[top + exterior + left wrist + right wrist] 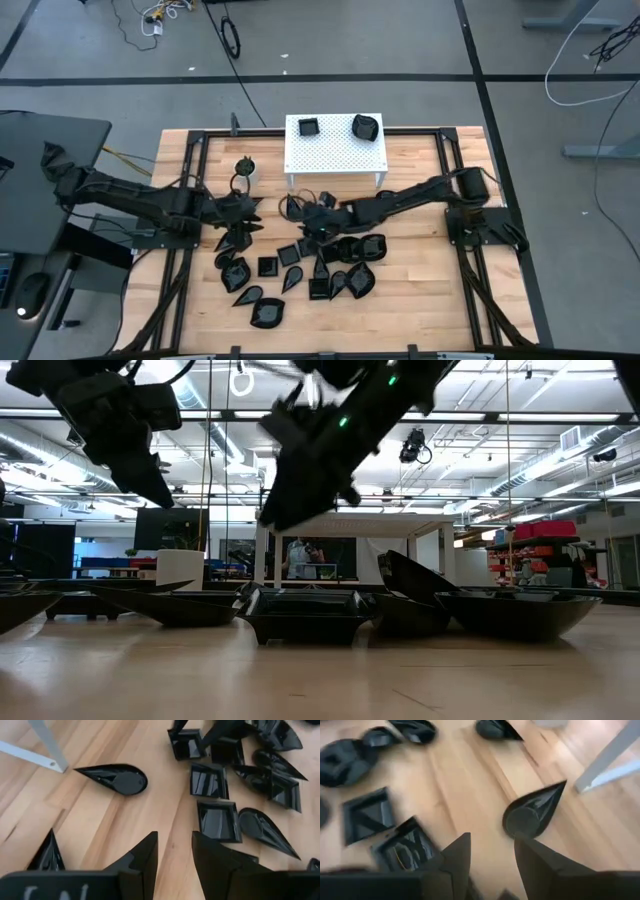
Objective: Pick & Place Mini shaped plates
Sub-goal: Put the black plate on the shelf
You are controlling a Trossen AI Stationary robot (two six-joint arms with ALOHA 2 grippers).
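Observation:
Several glossy black mini shaped plates lie scattered on the wooden table, square and teardrop ones, resting on their bases. Two more sit on top of the white perforated stand. My left gripper hovers open over the table's left-middle; in its wrist view a teardrop plate lies ahead, with square plates to one side. My right gripper is open just right of it, above the heap's far edge; its wrist view shows a teardrop plate close beyond the fingertips.
A small white pot with a green plant stands left of the stand's near legs. Black frame rails run along the table's left and right sides. Bare wood shows at the near edge and on the right.

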